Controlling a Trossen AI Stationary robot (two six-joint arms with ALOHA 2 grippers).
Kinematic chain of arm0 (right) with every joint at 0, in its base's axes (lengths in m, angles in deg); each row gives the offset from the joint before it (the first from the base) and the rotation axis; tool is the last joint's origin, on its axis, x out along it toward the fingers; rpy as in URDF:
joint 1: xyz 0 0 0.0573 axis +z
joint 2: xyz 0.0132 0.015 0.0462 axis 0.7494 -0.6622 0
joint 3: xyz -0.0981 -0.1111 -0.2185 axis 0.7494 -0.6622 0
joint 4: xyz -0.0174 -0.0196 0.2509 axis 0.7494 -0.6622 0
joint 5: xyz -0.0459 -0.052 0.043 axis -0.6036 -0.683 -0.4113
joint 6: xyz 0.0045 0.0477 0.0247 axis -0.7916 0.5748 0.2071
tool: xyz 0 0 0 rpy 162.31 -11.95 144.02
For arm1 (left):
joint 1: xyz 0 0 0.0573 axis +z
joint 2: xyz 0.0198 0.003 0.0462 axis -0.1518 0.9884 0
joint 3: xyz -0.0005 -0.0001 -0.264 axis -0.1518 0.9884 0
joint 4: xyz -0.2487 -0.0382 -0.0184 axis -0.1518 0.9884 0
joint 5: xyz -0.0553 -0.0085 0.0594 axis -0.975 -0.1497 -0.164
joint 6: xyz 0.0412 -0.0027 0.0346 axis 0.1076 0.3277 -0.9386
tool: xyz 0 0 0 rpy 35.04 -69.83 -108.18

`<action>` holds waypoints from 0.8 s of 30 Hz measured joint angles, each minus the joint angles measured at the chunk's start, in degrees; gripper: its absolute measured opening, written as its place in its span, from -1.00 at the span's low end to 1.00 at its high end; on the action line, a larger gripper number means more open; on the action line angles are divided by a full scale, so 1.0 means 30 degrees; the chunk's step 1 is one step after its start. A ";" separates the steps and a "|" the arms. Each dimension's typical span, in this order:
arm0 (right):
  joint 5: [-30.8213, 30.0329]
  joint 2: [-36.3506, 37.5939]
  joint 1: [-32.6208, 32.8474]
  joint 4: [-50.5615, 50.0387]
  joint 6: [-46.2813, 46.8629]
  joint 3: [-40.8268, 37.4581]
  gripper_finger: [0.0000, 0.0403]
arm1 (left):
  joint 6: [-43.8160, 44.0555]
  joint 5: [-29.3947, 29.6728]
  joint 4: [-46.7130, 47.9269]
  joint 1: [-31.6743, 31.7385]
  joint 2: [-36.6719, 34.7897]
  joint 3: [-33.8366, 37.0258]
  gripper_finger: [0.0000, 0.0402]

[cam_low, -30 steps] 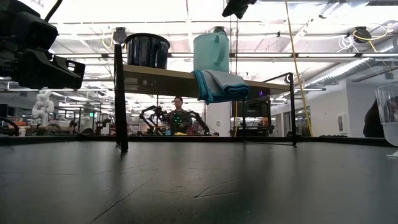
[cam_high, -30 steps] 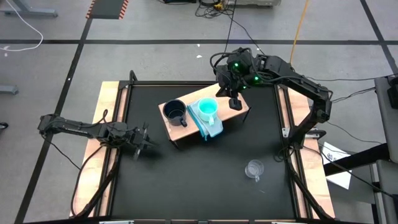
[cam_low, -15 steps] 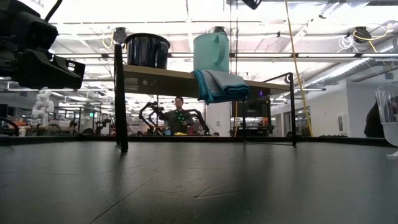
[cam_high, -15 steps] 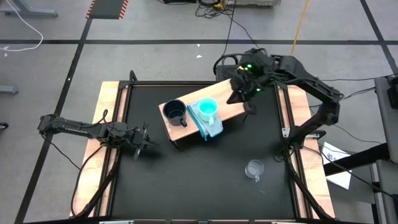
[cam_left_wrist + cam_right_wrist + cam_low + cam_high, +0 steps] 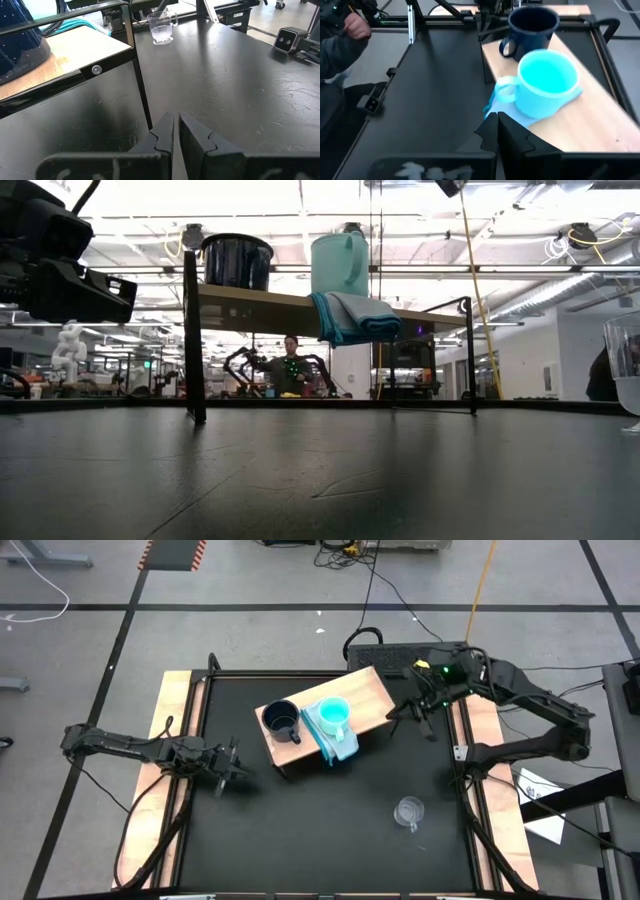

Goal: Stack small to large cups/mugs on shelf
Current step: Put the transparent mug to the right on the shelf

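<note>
The tan wooden shelf (image 5: pixel 370 695) stands on dark legs at the table's far middle. On it stand a navy mug (image 5: pixel 281 720) and a turquoise cup (image 5: pixel 333 715); the cup rests on a pale blue folded cloth (image 5: pixel 340 745) that hangs over the shelf's near edge. A clear glass mug (image 5: pixel 408 811) stands upright on the black table, near right. My right gripper (image 5: pixel 402 712) is shut and empty, in the air just off the shelf's right end; its wrist view looks at the turquoise cup (image 5: pixel 545 82) and the navy mug (image 5: pixel 532 22). My left gripper (image 5: pixel 238 768) is shut and empty, low at the table's left.
The shelf's thin black legs (image 5: pixel 192 330) stand on the table, with open space under the board. A small black camera block (image 5: pixel 287 39) sits on the table. A person's hand and sleeve (image 5: pixel 350 30) show beyond the table's edge.
My right gripper has gone from above the shelf's far right end toward the table's right edge, clear of the shelf, and its arm has swung out with it. The cups, cloth and glass mug stand as before.
</note>
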 joint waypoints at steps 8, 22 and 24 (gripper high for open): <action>0.0000 0.2339 0.0000 0.2157 0.0338 -0.3650 -1.00 | 0.0000 -0.0016 0.0001 0.0001 0.0004 0.0000 -0.85; -0.0007 0.3169 0.0000 0.3593 0.0191 -0.5643 -1.00 | -0.0007 -0.0102 0.0000 -0.0006 -0.0001 0.0000 -0.85; -0.0007 0.3169 0.0000 0.3588 0.0171 -0.5639 -1.00 | -0.0007 -0.0102 0.0003 0.0001 -0.0001 0.0000 -0.85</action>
